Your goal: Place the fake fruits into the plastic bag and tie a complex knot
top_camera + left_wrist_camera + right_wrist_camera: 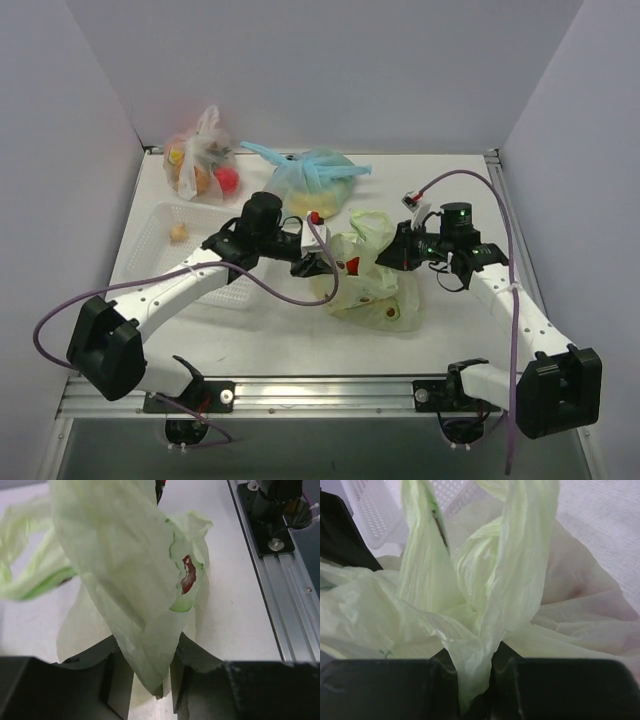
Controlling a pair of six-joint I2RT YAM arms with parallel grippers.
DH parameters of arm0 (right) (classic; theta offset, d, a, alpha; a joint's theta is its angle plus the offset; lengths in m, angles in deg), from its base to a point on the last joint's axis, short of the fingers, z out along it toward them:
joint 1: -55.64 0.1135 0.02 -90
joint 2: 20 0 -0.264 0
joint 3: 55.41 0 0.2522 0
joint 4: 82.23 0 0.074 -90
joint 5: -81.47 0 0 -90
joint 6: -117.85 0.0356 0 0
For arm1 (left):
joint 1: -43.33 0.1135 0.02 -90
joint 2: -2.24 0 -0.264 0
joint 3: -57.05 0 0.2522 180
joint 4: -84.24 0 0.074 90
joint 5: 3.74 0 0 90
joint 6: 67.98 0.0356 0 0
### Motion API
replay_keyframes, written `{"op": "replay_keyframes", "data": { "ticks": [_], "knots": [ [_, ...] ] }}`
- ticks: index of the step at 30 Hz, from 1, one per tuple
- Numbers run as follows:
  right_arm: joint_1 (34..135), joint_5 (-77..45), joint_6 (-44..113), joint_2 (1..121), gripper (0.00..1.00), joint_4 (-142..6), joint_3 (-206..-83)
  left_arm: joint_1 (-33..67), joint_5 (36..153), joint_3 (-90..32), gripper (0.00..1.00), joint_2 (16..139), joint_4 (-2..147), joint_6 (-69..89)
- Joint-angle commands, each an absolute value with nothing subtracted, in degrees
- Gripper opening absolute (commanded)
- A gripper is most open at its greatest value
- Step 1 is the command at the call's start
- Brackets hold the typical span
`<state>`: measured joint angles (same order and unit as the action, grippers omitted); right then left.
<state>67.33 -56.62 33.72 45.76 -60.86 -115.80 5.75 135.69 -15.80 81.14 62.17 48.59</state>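
Note:
The pale green plastic bag (372, 285) lies crumpled at mid table between my two grippers. My left gripper (318, 266) is closing on a fold of its left side, which hangs between the jaws in the left wrist view (152, 680). My right gripper (397, 256) is shut on a bunched handle at its right side, also seen in the right wrist view (477, 680). A red fruit (188, 575) shows through the bag's film (125, 570). A brown and green print shows near its front. A small orange fruit (179, 233) lies in the white basket. The bag fills the right wrist view (485, 580).
A white mesh basket (150, 250) stands at the left, under my left arm. A light blue knotted bag (312, 175) and a clear bag of fruit (200, 165) sit at the back. The metal rail (285, 590) runs along the table's near edge.

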Motion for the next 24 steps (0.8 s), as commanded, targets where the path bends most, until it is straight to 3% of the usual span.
{"op": "replay_keyframes", "data": {
  "ticks": [1, 3, 7, 13, 17, 19, 20, 21, 23, 24],
  "knots": [
    [69.3, -59.4, 30.5, 47.1, 0.00, -60.1, -119.0, 3.3, 140.5, -22.1, 0.40, 84.0, 69.5, 53.8],
    [70.7, -59.3, 30.4, 47.8, 0.00, -60.6, -119.0, 3.0, 140.8, -22.5, 0.41, 85.9, 72.6, 53.4],
    [72.3, -59.1, 32.8, 48.9, 0.00, -62.5, -119.0, 0.2, 137.6, -19.4, 0.59, 87.0, 80.9, 51.6],
    [72.9, -59.7, 37.1, 49.7, 0.00, -65.0, -119.4, -1.5, 136.3, -19.3, 0.66, 89.4, 82.0, 51.5],
    [72.9, -60.9, 38.2, 49.8, 0.00, -65.7, -119.5, -1.6, 134.4, -18.8, 0.81, 90.5, 82.5, 51.2],
    [73.0, -61.5, 40.8, 49.7, 0.00, -67.1, -119.2, -1.8, 134.4, -18.8, 0.81, 91.0, 83.1, 49.9],
    [73.0, -61.9, 41.8, 49.7, 0.00, -67.8, -119.0, -2.1, 134.0, -18.9, 0.80, 91.2, 83.1, 49.4],
    [73.0, -62.2, 42.6, 49.6, 0.00, -69.8, -118.8, -2.5, 133.6, -18.9, 0.72, 91.5, 83.1, 49.0],
    [73.0, -62.9, 43.9, 49.6, 0.00, -70.7, -118.7, -2.6, 132.8, -19.4, 0.53, 91.5, 83.6, 46.1],
    [72.7, -62.7, 43.7, 49.6, 0.00, -69.9, -118.9, -2.1, 132.1, -19.5, 0.38, 91.3, 83.9, 44.6]
  ]
}}
